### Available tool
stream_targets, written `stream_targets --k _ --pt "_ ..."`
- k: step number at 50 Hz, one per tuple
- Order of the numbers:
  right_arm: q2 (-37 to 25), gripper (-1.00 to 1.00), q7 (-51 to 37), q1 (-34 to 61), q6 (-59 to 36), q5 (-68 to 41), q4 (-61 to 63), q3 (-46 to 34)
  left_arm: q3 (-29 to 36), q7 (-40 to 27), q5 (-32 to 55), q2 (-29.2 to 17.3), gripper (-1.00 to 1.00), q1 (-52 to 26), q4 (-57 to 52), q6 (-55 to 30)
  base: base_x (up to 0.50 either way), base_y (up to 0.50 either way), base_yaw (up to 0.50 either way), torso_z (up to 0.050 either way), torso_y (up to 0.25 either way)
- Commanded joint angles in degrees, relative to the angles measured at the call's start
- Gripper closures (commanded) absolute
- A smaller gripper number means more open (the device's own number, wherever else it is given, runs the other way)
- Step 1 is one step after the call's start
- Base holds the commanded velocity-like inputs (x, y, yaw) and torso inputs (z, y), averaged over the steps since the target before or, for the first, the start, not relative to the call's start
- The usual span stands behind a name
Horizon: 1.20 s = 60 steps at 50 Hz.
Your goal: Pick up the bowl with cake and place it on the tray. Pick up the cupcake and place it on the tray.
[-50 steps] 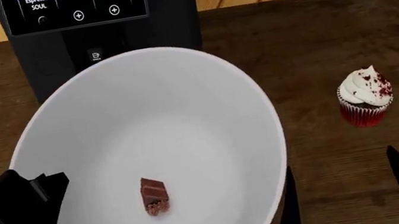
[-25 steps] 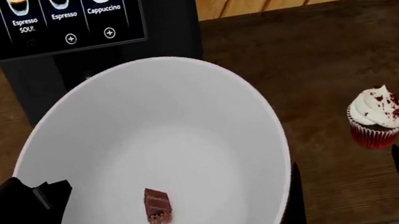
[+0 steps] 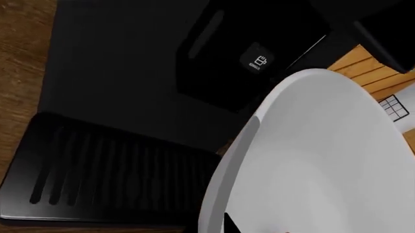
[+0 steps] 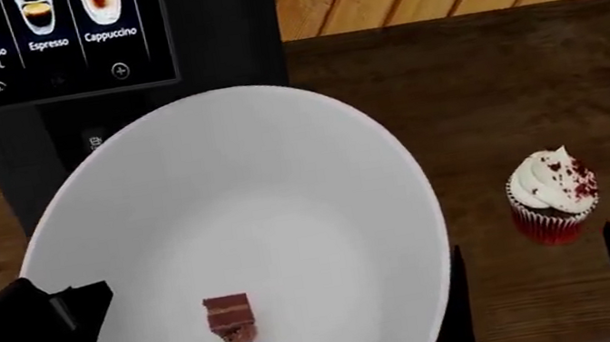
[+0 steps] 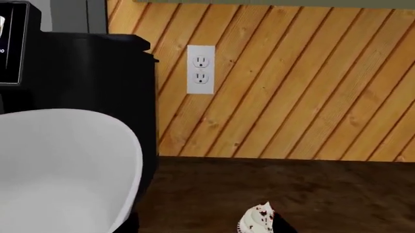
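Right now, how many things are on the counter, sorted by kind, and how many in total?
Bowl: 0, held up in the left gripper
Cake slice: 0, inside the held-up bowl
Cupcake: 1
Coffee machine: 1
Total: 2

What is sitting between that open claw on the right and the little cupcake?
Nothing visible. In the head view the right gripper, its two dark fingers spread, sits just short of the cupcake, with only bare wooden counter between them. The bowl is held up off to the side.
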<state>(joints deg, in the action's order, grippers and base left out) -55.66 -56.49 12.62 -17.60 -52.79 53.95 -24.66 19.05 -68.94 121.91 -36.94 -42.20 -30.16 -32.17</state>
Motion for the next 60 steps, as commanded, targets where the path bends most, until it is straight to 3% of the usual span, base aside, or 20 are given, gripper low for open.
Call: stream_targets --k 1,9,17,21,23,41,60 --pt "0.4 -1.00 1.0 0.6 0.1 -0.6 0.0 -0.9 0.6 -1.5 2.8 0.5 1.00 -0.2 -1.3 2.3 0.00 -0.50 0.00 0.000 0.000" --pt "0.2 -1.00 -0.5 1.4 -1.2 -1.0 -0.7 -0.9 0.8 -1.7 2.8 0.6 1.00 -0.1 -1.7 2.6 0.00 -0.04 0.00 0.000 0.000" --pt "3.0 -1.00 -7.4 6.9 -12.1 -5.2 -7.3 -3.7 0.6 -1.6 2.9 0.0 1.00 0.3 -2.0 2.7 0.00 0.00 0.00 0.000 0.000" --pt "4.0 -1.00 -4.5 9.3 -14.1 -2.6 -10.9 -5.8 0.5 -1.4 3.2 -0.3 1.00 0.3 -2.0 2.7 0.00 0.00 0.00 0.000 0.000" --pt "3.9 -1.00 -0.2 7.0 -9.1 -0.8 -11.8 -5.3 0.4 -1.2 3.2 -0.5 1.00 0.4 -1.9 2.7 0.00 0.00 0.00 0.000 0.000" --pt "12.7 -1.00 6.9 14.9 -9.9 5.9 -27.3 -9.7 -0.1 -1.2 4.2 -1.7 1.00 1.0 -2.8 3.2 0.00 0.00 0.00 0.000 0.000" --pt "17.0 -1.00 10.8 19.5 -9.5 8.4 -36.1 -11.3 -2.4 -5.0 7.4 -3.3 1.00 2.9 -10.0 6.7 0.00 0.00 0.00 0.001 0.001"
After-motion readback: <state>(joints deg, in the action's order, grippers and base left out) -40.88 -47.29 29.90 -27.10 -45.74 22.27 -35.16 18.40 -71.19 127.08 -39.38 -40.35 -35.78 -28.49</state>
